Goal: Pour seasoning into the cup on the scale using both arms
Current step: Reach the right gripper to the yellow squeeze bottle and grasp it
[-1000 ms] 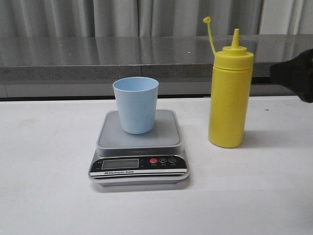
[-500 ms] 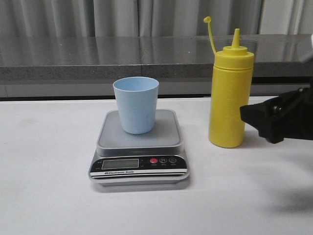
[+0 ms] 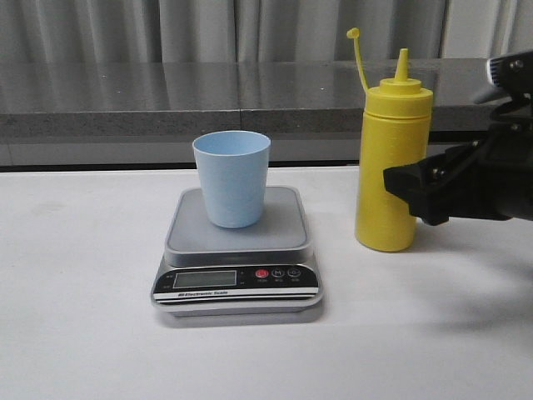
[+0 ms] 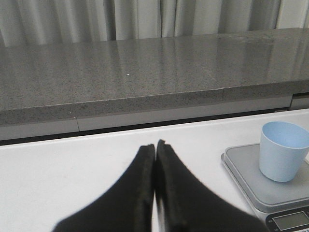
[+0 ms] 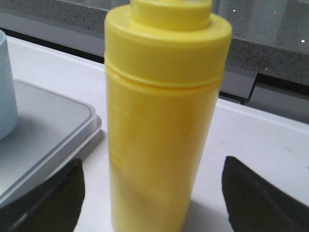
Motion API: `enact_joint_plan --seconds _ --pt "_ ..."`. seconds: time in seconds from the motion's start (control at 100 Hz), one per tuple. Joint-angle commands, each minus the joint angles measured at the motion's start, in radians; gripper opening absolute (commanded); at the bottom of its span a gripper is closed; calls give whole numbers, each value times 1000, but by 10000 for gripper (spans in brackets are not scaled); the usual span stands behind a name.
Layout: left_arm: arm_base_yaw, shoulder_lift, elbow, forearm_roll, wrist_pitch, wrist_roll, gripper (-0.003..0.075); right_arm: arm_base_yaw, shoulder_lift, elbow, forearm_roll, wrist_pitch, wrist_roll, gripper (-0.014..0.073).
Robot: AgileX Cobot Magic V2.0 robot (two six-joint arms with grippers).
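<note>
Right gripper (image 3: 398, 190) spread wide, fingers (image 5: 48, 203) on either side of the yellow seasoning bottle (image 3: 390, 162) in the right wrist view, gaps visible between each finger and the plastic, nothing clasped; in the front view, black and bulky, reaching in from the right edge at about mid-height of the bottle, its tip overlapping the bottle's right side; whether touching there, impossible to tell. Left gripper (image 4: 155, 147) closed on nothing, fingertips pressed together, hanging over bare white table (image 3: 83, 333) well left of the scale (image 3: 236, 258); out of the front view altogether. Seasoning bottle upright on the table just right of the scale, nozzle uncovered, small cap (image 3: 353, 34) standing up on its thin strap to the nozzle's left. Pale blue cup (image 3: 231, 178) upright and open-mouthed on the grey platform of the scale, toward the back of it, nearer the middle than either side; seen too in the left wrist view (image 4: 282, 150) and as a sliver at the edge of the right wrist view (image 5: 6, 92). Scale with black front panel, display and red button (image 3: 261, 273) facing the camera. Behind the table, grey speckled ledge (image 3: 166, 96) and pale curtain (image 3: 208, 29).
</note>
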Motion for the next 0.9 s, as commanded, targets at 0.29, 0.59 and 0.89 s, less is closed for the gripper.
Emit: enact_joint_plan --seconds 0.29,0.59,0.89 --pt "2 8 -25 -4 -75 -3 -18 2 -33 -101 -13 -74 -1 584" --pt "2 8 -25 -4 -75 -3 -18 2 -26 -153 -13 -28 0 584" --pt "2 8 -25 -4 -75 -3 -18 2 51 -193 -38 -46 47 584"
